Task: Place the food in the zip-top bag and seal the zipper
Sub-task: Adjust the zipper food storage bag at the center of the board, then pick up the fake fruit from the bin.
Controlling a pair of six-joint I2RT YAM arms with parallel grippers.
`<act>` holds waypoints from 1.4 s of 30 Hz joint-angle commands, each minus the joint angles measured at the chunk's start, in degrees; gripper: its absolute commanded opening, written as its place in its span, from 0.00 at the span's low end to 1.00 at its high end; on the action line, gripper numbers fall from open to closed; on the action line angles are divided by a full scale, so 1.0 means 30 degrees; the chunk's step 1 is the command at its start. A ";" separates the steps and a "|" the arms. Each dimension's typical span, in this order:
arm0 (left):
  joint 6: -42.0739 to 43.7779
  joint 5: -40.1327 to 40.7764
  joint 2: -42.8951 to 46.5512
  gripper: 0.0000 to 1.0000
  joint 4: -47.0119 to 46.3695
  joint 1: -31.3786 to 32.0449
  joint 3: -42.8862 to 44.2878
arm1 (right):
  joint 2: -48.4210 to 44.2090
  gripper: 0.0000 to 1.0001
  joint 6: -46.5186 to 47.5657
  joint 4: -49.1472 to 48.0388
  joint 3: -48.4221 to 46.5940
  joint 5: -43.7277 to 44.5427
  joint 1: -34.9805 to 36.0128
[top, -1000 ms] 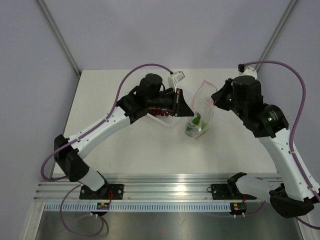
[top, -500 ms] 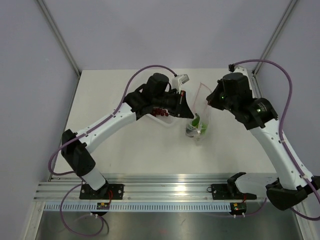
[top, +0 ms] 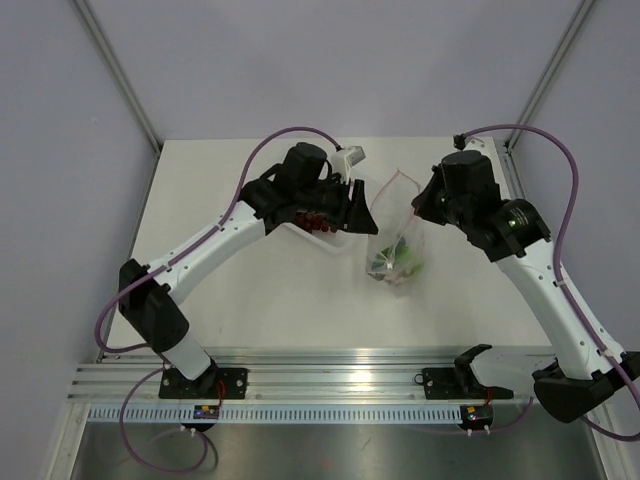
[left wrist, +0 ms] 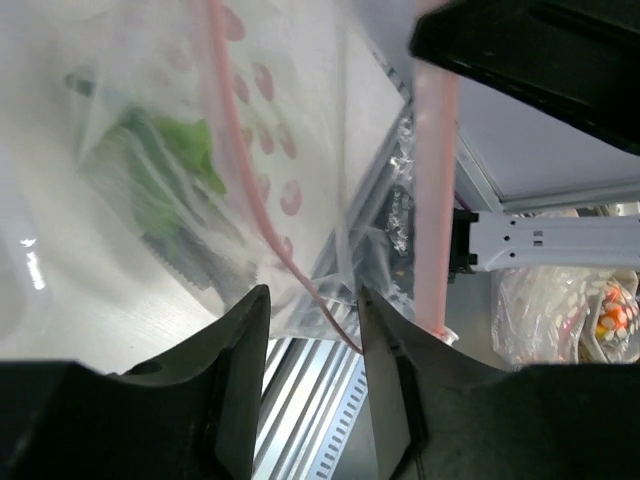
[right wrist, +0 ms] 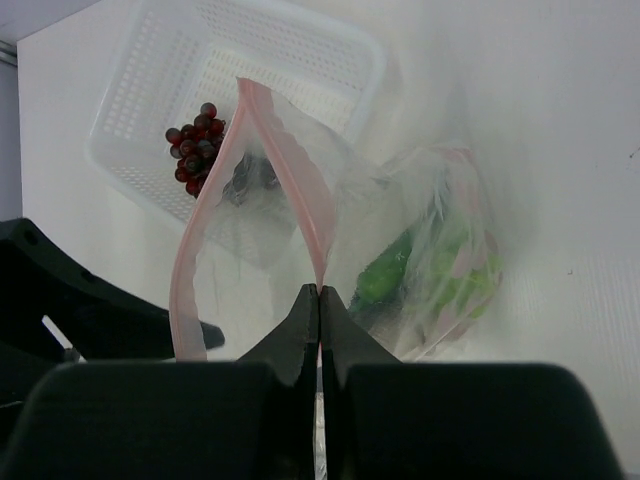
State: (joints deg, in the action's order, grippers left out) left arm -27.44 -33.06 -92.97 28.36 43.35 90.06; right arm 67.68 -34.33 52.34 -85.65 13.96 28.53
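The zip-top bag hangs mid-table with its mouth open. My right gripper is shut on its pink zipper at one side. The green chili and lettuce lie in the bag's bottom, with a grey ridged piece beside them. My left gripper stands open just at the bag's other edge, with only a thin pink bag line running past its fingers. The dark red grapes sit in the white tray, outside the bag.
The white perforated tray stands to the left of the bag, partly under my left arm. Aluminium rails run along the near table edge. Grey walls close in the back and both sides.
My left gripper has opened and let go of the bag's edge. The bag's mouth has spread wider and the bag has sagged, held only by the right gripper.
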 commanded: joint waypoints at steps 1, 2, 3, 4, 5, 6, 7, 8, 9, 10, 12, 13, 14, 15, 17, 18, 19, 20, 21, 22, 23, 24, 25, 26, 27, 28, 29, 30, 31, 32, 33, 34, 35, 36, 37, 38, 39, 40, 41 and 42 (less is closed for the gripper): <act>0.1178 0.0532 0.0374 0.50 0.0829 -0.1119 0.1092 | 0.0201 0.00 -0.0013 -0.0892 -0.0133 -0.0139 0.0010; 0.1236 0.0386 0.0548 0.52 0.0946 -0.1353 0.1093 | 0.0320 0.00 -0.0013 -0.0980 0.0012 -0.0343 0.0010; 0.1382 0.0298 0.0608 0.53 0.1034 -0.1790 0.1093 | 0.0466 0.00 -0.0013 -0.1184 0.0043 -0.0461 0.0010; 0.1412 0.0210 0.0667 0.58 0.1064 -0.1969 0.1093 | 0.0728 0.00 -0.0013 -0.1273 0.0101 -0.0578 0.0010; 0.1500 0.0035 0.0783 0.60 0.1180 -0.2145 0.1122 | 0.0847 0.00 -0.0042 -0.1361 0.0189 -0.0812 0.0010; 0.1588 -0.0054 0.0842 0.62 0.1269 -0.2523 0.1151 | 0.0993 0.00 -0.0100 -0.1681 0.0247 -0.1017 0.0039; 0.1618 -0.0142 0.0901 0.67 0.1270 -0.2672 0.1209 | 0.1285 0.00 -0.0159 -0.1887 0.0306 -0.1396 0.0039; 0.1618 -0.0288 0.0931 0.67 0.1328 -0.2877 0.1239 | 0.1433 0.00 -0.0159 -0.2034 0.0249 -0.1574 0.0010; 0.1734 -0.0289 0.1018 0.67 0.1299 -0.3285 0.1297 | 0.1608 0.00 -0.0188 -0.2209 0.0190 -0.1750 0.0010; 0.1764 -0.0231 0.1019 0.67 0.1386 -0.3550 0.1356 | 0.1958 0.00 -0.0189 -0.2240 0.0102 -0.1896 0.0010; 0.1764 0.0411 0.0728 0.66 0.1795 -0.4542 0.1648 | 0.2195 0.00 -0.0189 -0.2386 -0.0074 -0.2161 0.0010; 0.1822 0.0704 0.0465 0.65 0.2058 -0.4955 0.1794 | 0.2283 0.00 -0.0160 -0.2416 -0.0103 -0.2162 0.0010; 0.1997 0.2041 0.0172 0.65 0.2757 -0.5336 0.1970 | 0.2255 0.00 -0.0159 -0.2445 -0.0162 -0.2162 0.0039; 0.2260 0.3273 -0.0179 0.64 0.3286 -0.5949 0.2639 | 0.2283 0.00 -0.0130 -0.2474 -0.0191 -0.2133 0.0010; 0.2611 0.6139 -0.1876 0.62 0.5038 -0.6596 0.4246 | 0.2225 0.00 -0.0130 -0.2387 -0.0249 -0.2103 0.0010; 0.2672 0.7026 -0.2578 0.63 0.5484 -0.6657 0.4750 | 0.2225 0.00 -0.0130 -0.2300 -0.0279 -0.2103 0.0039; 0.2644 0.7847 -0.3716 0.64 0.5836 -0.6716 0.5335 | 0.2167 0.00 -0.0159 -0.2299 -0.0308 -0.2103 0.0010; 0.2527 0.8464 -0.4394 0.66 0.6159 -0.6775 0.5718 | 0.2167 0.00 -0.0159 -0.2241 -0.0280 -0.2103 0.0039; 0.2410 0.8558 -0.5010 0.75 0.6307 -0.6891 0.6505 | 0.2080 0.00 -0.0159 -0.2240 -0.0279 -0.2103 0.0010; 0.2177 0.8791 -0.5538 0.79 0.6338 -0.6892 0.6890 | 0.2050 0.00 -0.0217 -0.2211 -0.0279 -0.2074 0.0010; 0.1710 0.9402 -0.6791 0.80 0.6541 -0.6863 0.7271 | 0.2020 0.00 -0.0218 -0.2095 -0.0279 -0.2045 0.0039; 0.1445 0.9698 -0.7325 0.82 0.6717 -0.6921 0.7738 | 0.1991 0.00 -0.0218 -0.2065 -0.0337 -0.2015 0.0010; 0.0862 1.0600 -0.8259 0.84 0.6893 -0.6922 0.8352 | 0.2020 0.00 -0.0218 -0.1949 -0.0367 -0.1957 0.0010; 0.0566 1.0928 -0.8587 0.85 0.6895 -0.6922 0.8561 | 0.1991 0.00 -0.0218 -0.1860 -0.0396 -0.1928 0.0010; 0.0331 1.1483 -0.8910 0.87 0.6895 -0.6922 0.8679 | 0.1875 0.00 -0.0247 -0.1802 -0.0368 -0.1927 0.0010; 0.0126 1.1749 -0.9145 0.87 0.6692 -0.6922 0.8652 | 0.1787 0.00 -0.0218 -0.1772 -0.0367 -0.1811 0.0039; -0.0195 1.2042 -0.9553 0.87 0.6631 -0.6922 0.8680 | 0.1757 0.00 -0.0218 -0.1627 -0.0367 -0.1752 0.0039; -0.0286 1.2161 -0.9760 0.87 0.6544 -0.6922 0.8710 | 0.1698 0.00 -0.0218 -0.1596 -0.0367 -0.1722 0.0010; -0.0373 1.2249 -0.9965 0.87 0.6572 -0.6893 0.8797 | 0.1698 0.00 -0.0218 -0.1567 -0.0396 -0.1693 0.0010; -0.0490 1.2540 -1.0200 0.86 0.6630 -0.6921 0.8885 | 0.1669 0.00 -0.0218 -0.1538 -0.0397 -0.1722 0.0010; -0.0521 1.2688 -1.0637 0.85 0.6776 -0.6922 0.9060 | 0.1669 0.00 -0.0218 -0.1566 -0.0397 -0.1693 0.0010; -0.0550 1.2921 -1.0873 0.85 0.7038 -0.6893 0.9207 | 0.1698 0.00 -0.0247 -0.1567 -0.0397 -0.1722 0.0010; -0.0608 1.3417 -1.0992 0.84 0.7099 -0.6892 0.9208 | 0.1698 0.00 -0.0276 -0.1567 -0.0397 -0.1751 0.0010; -0.0580 1.3538 -1.1225 0.84 0.7042 -0.6892 0.9150 | 0.1698 0.00 -0.0306 -0.1596 -0.0368 -0.1780 0.0010; -0.0550 1.3655 -1.1343 0.84 0.7041 -0.6892 0.9149 | 0.1698 0.00 -0.0306 -0.1596 -0.0309 -0.1868 0.0010; -0.0492 1.3888 -1.1431 0.84 0.7186 -0.6863 0.9178 | 0.1727 0.00 -0.0364 -0.1625 -0.0280 -0.1869 0.0010; -0.0463 1.4036 -1.1606 0.84 0.7245 -0.6834 0.9150 | 0.1698 0.00 -0.0394 -0.1625 -0.0250 -0.1927 0.0010; -0.0433 1.4124 -1.1666 0.85 0.7246 -0.6805 0.9091 | 0.1698 0.00 -0.0423 -0.1683 -0.0192 -0.1927 0.0010; -0.0433 1.4183 -1.1754 0.85 0.7217 -0.6718 0.9033 | 0.1698 0.00 -0.0423 -0.1713 -0.0162 -0.1985 0.0039; -0.0433 1.4068 -1.1900 0.85 0.7159 -0.6688 0.9003 | 0.1669 0.00 -0.0452 -0.1771 -0.0133 -0.2015 0.0010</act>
State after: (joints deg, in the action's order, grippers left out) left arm -28.23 6.20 -127.17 50.13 22.68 114.74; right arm 74.35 -35.00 47.90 -85.10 7.86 28.53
